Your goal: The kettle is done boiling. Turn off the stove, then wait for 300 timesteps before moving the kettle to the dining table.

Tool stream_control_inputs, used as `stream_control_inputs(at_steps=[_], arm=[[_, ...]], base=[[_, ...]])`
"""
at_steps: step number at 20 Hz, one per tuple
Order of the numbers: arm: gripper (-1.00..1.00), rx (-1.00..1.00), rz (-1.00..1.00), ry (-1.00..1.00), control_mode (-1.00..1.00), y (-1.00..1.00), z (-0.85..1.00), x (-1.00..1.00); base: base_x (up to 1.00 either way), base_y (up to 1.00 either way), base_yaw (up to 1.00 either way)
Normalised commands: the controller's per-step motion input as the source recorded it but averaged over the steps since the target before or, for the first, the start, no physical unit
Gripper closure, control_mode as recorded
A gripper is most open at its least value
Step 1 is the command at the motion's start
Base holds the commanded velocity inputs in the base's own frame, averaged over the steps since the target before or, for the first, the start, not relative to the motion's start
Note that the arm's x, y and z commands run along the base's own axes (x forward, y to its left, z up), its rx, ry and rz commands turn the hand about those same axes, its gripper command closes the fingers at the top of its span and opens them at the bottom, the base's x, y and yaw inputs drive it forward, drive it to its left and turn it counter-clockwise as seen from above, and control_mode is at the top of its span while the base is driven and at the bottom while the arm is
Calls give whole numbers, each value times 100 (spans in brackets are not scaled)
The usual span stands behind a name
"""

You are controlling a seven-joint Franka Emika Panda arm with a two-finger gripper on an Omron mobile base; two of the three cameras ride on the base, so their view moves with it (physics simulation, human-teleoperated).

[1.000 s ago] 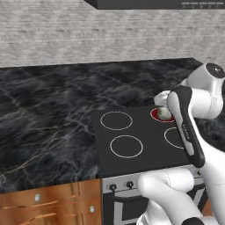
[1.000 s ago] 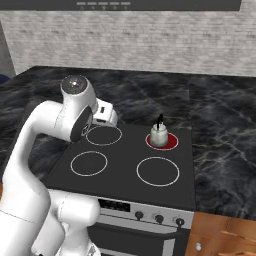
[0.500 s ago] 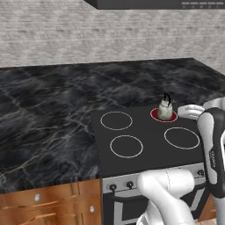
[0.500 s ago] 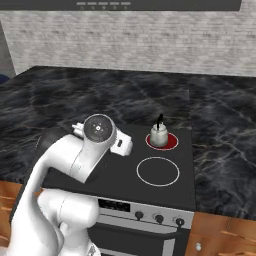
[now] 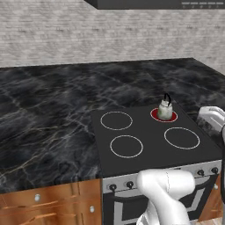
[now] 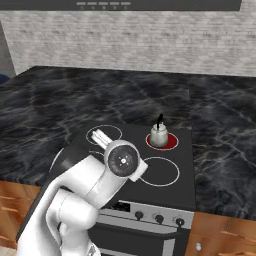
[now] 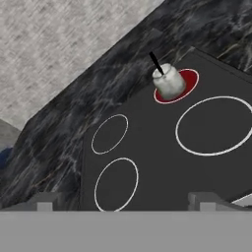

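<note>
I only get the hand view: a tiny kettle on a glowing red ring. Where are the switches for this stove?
Observer: Small black knobs sit in a row on the steel front of the stove, below the glass.
Operator: What's above the kettle?
Observer: A dark hood hangs high over the kettle.
Operator: And lower down, beside the stove?
Observer: Orange-brown wooden cabinet doors under the dark marble counter.

My hand hangs high over the near left part of the stove, while the kettle stands upright on the glowing red burner beyond it to the right, well apart, dark marble surface all around.
</note>
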Motion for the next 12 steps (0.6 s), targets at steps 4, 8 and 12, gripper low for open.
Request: stream_control_inputs(at_steps=[4,8,12], arm=[[-100,24,-14,0,-100,-29,-12,-45],[-100,19,-10,0,-100,-16,-16,-46],[-100,20,-8,0,-100,-9,-15,-32]], base=[[0,0,0],[0,0,0],[0,0,0]])
